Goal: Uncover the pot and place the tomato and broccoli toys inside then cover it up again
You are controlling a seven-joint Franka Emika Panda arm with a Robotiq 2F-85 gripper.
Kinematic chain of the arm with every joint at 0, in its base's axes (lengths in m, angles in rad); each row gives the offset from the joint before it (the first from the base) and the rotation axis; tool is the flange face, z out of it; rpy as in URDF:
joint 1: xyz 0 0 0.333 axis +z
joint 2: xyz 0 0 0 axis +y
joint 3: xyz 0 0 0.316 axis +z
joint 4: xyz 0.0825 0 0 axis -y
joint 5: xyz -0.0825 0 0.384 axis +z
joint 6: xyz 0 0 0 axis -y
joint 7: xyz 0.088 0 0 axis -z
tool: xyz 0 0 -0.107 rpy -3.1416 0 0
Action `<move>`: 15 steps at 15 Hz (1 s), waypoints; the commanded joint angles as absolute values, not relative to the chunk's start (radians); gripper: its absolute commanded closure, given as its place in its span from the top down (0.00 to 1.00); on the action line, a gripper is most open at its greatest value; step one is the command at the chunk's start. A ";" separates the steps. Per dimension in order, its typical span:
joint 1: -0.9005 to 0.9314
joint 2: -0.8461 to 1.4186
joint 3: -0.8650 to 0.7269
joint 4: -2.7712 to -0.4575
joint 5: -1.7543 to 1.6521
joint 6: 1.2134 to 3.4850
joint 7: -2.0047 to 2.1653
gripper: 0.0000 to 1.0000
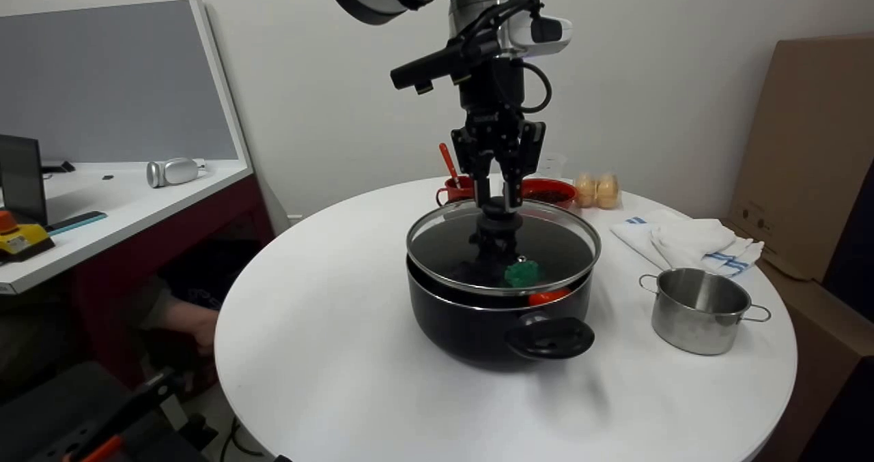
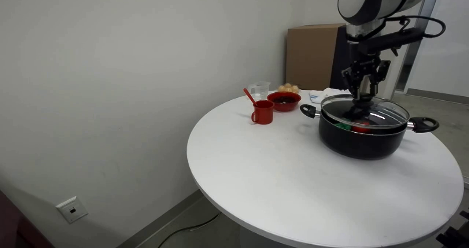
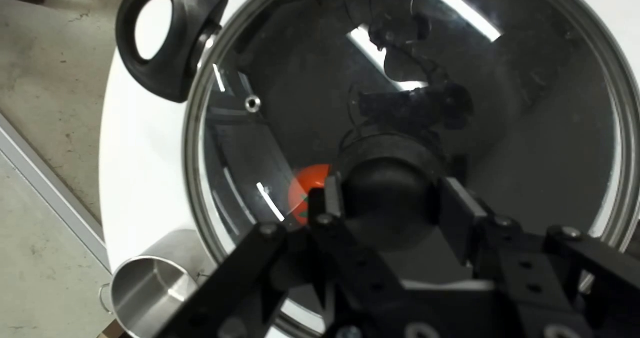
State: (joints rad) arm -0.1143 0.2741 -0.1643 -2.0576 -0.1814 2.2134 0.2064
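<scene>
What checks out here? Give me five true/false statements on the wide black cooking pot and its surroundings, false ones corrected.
1. The black two-fingered gripper is closed on the dark round knob of the round glass lid. True.
2. A small shiny steel pot stands on the round white table. True.
3. The lid lies flat on the table. False: it is over the wide black cooking pot, a gap showing between it and the pot's rim.
4. The small bright green toy broccoli and small round red-orange toy tomato are both inside the black pot. True.
5. The long red utensil handle sticks up from the steel pot. False: that handle leans in the red cylindrical mug.
</scene>
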 commanded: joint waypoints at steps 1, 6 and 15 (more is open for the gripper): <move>-0.102 0.282 -0.173 -2.038 -0.215 2.204 0.222 0.24; -0.103 0.302 -0.177 -2.034 -0.229 2.207 0.225 0.24; -0.101 0.316 -0.177 -2.034 -0.248 2.227 0.225 0.24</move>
